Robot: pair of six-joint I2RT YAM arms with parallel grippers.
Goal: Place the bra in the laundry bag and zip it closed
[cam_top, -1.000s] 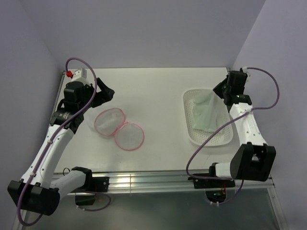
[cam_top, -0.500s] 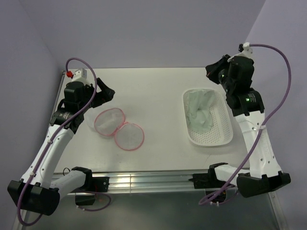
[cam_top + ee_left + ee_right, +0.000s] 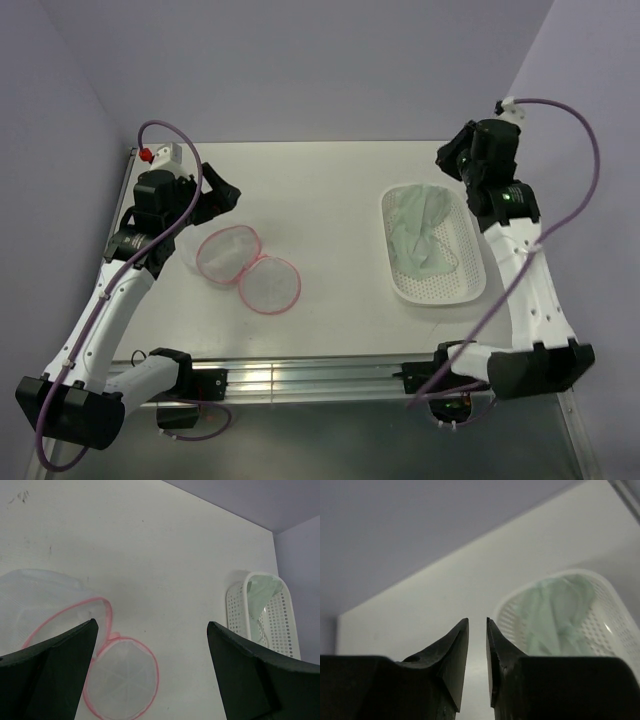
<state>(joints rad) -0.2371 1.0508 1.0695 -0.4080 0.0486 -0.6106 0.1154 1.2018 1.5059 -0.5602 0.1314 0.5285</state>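
**Item 1, bra** (image 3: 422, 235). Pale mint, crumpled. It is lodged inside the basket (image 3: 440, 292), filling mostly the far half, and is not held by anything.

**Item 2, laundry bag** (image 3: 270, 286). Two pink-rimmed mesh discs are laid open flat on the worktop (image 3: 330, 200), well apart from the basket, toward the left arm's side. Nothing is seen inside the discs.

**Item 3, right tool** (image 3: 477, 621). It is raised above the basket's far right corner. The fingers are drawn almost together with only a slit between them, and nothing is pinched.

**Item 4, left tool** (image 3: 152, 625). It is spread wide and empty, held off the worktop on the side of the bag away from the basket.

**Step in hand (judged).** The bra is to be picked out of the basket; bagging and zipping are not yet begun.

**Handling notes (judged).**
- The right tool should be opened fully before being lowered into the basket.
- A bunched fold near the middle of the garment is preferred to a strap, so that the fabric is lifted in one piece and little is left trailing.
- The basket wall should be avoided, since the perforations could snag a fingertip or the sheer cloth.
- A straight lift clear of the basket rim is advised before any travel toward the bag, as the light basket may otherwise be dragged along.
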